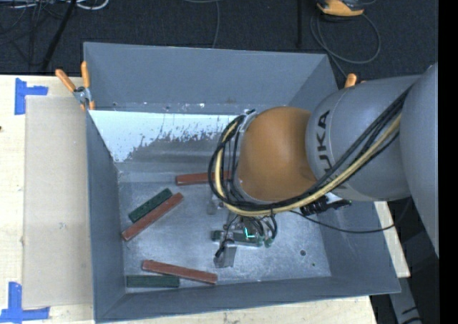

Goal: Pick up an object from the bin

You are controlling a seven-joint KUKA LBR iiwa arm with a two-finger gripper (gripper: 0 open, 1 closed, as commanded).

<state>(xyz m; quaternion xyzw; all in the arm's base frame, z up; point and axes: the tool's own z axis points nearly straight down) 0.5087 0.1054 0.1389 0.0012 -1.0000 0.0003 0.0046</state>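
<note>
So the arm comes in from the right, and its big orange cover with a loop of cables hangs over the middle of the bin. The claw sits low under that cover, down by the bin floor, a bit toward the near side of centre. Honestly can't tell if it's released or clenched, since the wrist hardware blocks most of it and what's left is just a dark little cluster.

The closest thing to the claw is the near brown stick, lying flat and almost parallel to the near wall. Its right end stops just left of and a bit nearer than the claw, and I can't say whether they touch. Just beside that stick, on its near left side, lies a dark green stick.

Further left there's a pair well apart from the claw, a green stick and a long brown stick. They lie side by side on the same diagonal. On the far side of the floor a far brown stick pokes out from behind the cables.
</note>
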